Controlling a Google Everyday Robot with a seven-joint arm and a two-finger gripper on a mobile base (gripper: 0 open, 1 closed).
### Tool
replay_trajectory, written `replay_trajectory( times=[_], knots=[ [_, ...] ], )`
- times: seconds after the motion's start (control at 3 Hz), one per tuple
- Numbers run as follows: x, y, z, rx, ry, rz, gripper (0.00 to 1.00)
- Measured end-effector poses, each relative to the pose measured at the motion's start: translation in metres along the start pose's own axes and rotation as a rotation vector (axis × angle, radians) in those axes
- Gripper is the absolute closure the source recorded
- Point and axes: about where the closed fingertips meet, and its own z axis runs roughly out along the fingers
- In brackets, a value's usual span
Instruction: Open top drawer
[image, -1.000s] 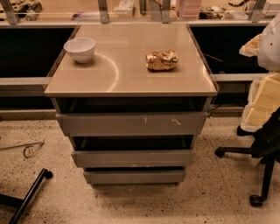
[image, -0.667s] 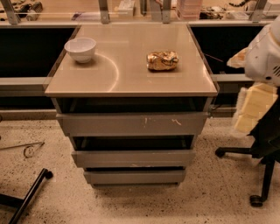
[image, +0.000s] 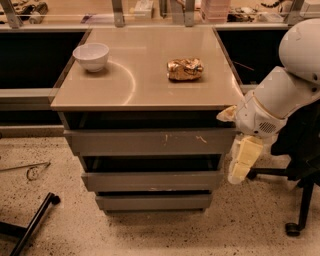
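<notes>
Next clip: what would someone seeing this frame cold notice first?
The big white robot arm reaching in from the right, its gripper hanging just beside the right end of the top drawer. Next, the tan cabinet top, carrying a white bowl at back left and a crumpled gold snack bag right of centre.

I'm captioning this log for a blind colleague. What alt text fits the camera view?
The robot's pale hand hangs beside the right end of the top drawer, the widest of three grey drawer fronts. On the tan cabinet top above sit a white bowl at left and a crumpled gold packet at right.
</notes>
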Motion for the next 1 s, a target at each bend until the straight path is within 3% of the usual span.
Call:
replay_trajectory(
  times=[0.67,1.0],
  knots=[
    [0.005,-0.005,0.018,0.011,-0.038,-0.019,0.00],
    [0.021,-0.022,0.072,0.056,-0.161,-0.079,0.00]
  ],
)
